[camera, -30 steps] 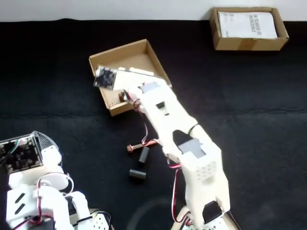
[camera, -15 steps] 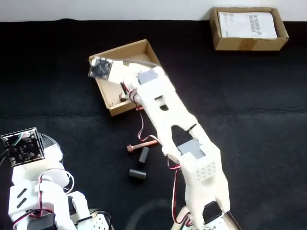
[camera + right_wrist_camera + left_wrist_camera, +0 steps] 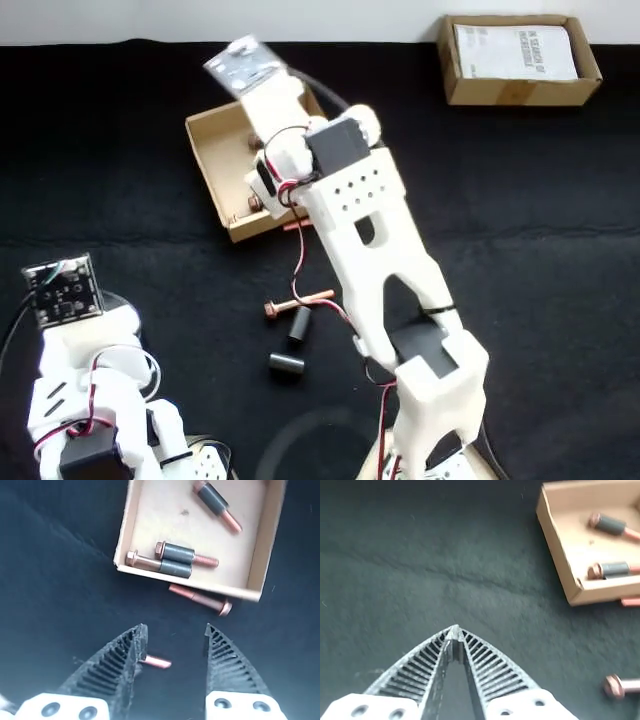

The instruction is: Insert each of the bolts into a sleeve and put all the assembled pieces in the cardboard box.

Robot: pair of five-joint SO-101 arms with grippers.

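My right fingers [image 3: 125,652] hang spread and empty above the cardboard box [image 3: 160,515]. Three sleeved bolts [image 3: 176,553] lie flat inside, two of them side by side. A bare bolt [image 3: 200,599] lies along its outer wall. My left fingers [image 3: 432,657] are pressed together over the desk [image 3: 395,555].

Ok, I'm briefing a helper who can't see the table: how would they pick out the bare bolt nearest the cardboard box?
Find the cardboard box holding three sleeved bolts. Just outside one wall lies a copper bolt, alongside it. It wears no sleeve, and the other bare bolt lies farther off by two loose sleeves.
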